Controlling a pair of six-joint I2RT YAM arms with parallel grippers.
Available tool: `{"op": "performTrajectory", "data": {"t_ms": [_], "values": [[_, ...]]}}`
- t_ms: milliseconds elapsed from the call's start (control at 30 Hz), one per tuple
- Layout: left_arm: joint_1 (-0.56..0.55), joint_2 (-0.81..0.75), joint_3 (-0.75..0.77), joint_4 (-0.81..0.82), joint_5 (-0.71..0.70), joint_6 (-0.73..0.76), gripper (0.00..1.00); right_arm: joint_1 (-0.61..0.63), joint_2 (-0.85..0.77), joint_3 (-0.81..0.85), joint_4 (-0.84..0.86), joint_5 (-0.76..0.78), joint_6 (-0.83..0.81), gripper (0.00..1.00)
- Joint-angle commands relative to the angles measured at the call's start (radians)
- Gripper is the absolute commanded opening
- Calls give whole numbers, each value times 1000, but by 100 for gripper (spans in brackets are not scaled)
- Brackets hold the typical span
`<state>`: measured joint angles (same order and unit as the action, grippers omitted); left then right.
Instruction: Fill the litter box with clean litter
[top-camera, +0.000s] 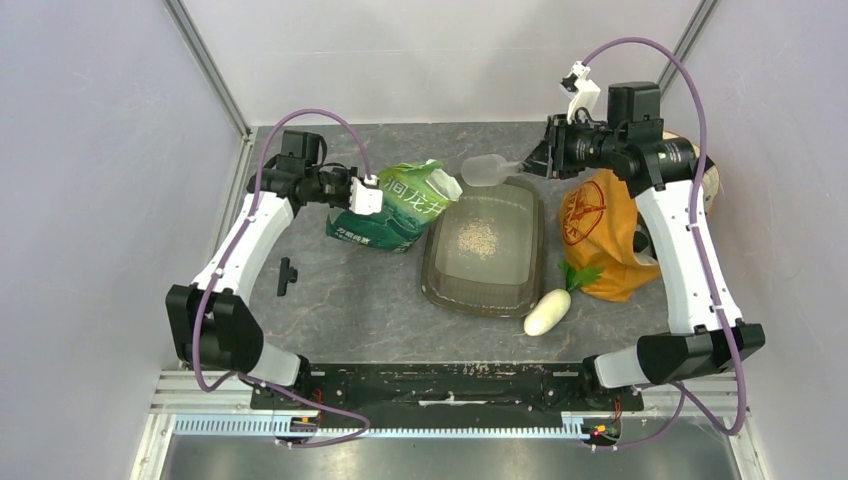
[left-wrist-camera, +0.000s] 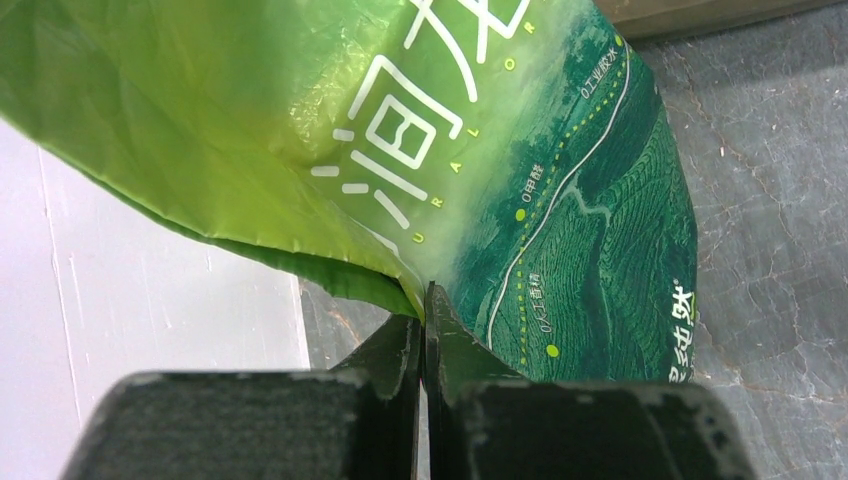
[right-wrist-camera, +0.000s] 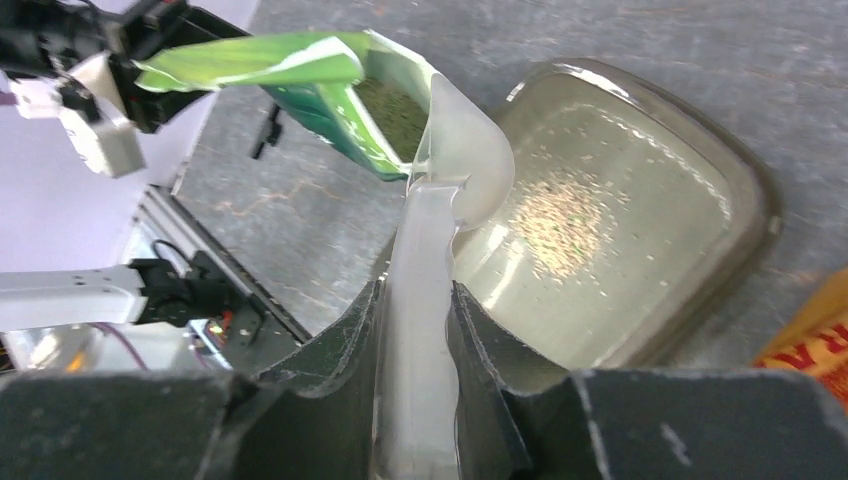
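While R jaws clamp scoop (top-camera: 487, 170) | L jaws: bag (top-camera: 400, 205); litter (top-camera: 477, 238) in box (top-camera: 505, 275)

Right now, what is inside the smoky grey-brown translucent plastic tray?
A small heap of pale beige granules lies mid-floor, stray grains around it; the tray is otherwise bare. The clear plastic scoop covers one edge in the right wrist view.

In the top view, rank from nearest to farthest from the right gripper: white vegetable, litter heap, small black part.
1. Litter heap, in the litter box.
2. White vegetable, at its near right corner.
3. Small black part, far left.
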<state>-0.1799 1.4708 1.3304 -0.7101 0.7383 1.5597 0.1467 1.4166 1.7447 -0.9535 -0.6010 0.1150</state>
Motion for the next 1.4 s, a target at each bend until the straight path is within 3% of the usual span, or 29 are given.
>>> {"op": "performTrajectory", "data": {"t_ms": [0, 367, 967, 1367], "values": [[-7, -67, 12, 50, 32, 76, 2, 3, 48, 48, 78, -130, 108, 0], [-9, -103, -24, 92, 43, 88, 2, 29, 194, 64, 43, -159, 192, 0], [-35, -157, -93, 155, 44, 165, 2, 274, 432, 212, 16, 211, 239, 0], [-49, -164, -111, 158, 50, 184, 2, 312, 560, 202, 53, 182, 328, 0]]}}
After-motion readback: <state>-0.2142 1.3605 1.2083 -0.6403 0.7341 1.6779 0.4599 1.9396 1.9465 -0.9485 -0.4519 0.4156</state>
